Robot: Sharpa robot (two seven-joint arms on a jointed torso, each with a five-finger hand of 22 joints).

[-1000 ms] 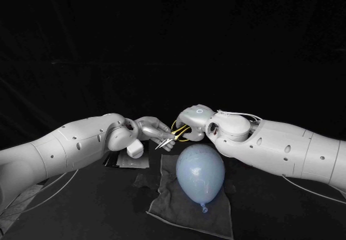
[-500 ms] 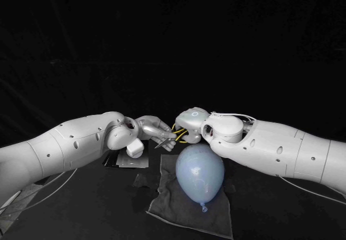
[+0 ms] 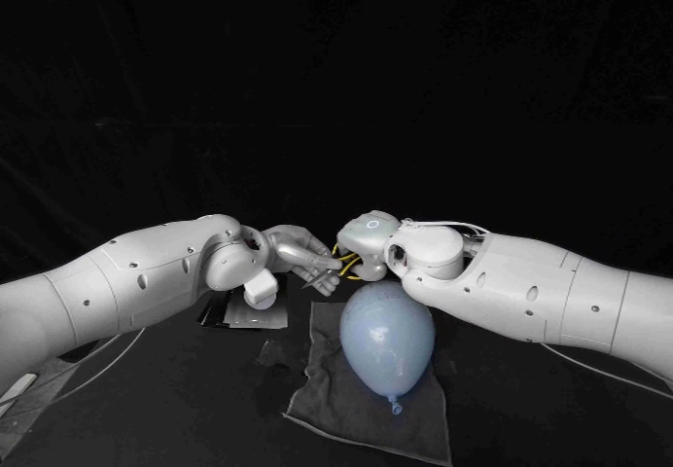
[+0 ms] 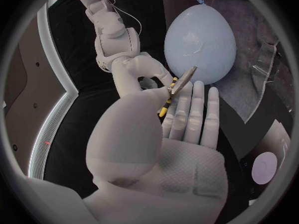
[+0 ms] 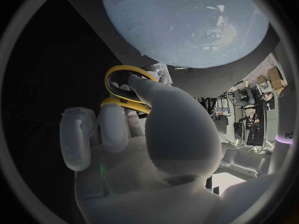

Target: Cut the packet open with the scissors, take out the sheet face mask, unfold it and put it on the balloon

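right hand first: clamped on the scissors, fingers hooked into the yellow loops, blades pointing across to the left hand. over there, fingers stretched straight and side by side, blade tip lying across them; cannot tell whether pinched under the thumb or merely resting against them. just below both hands, nearest the right wrist, the pale blue balloon, bare, knot end pointing away from the hands, lying on a grey cloth. tucked beneath the left wrist, apart from the blades, a dark flat thing, probably the packet

judged from this: opening step in hand, settling a working grip on the scissors ahead of any cutting, with nothing laid on the balloon and most of the task yet to do. next move calls for seating the loops firmly on the right hand, drawing the left clear of the blade, then reaching back under its own wrist for the packet and lifting one edge up between opened blades. worth minding: blade tips a little left of the balloon, so safer to cut with the points turned away from it
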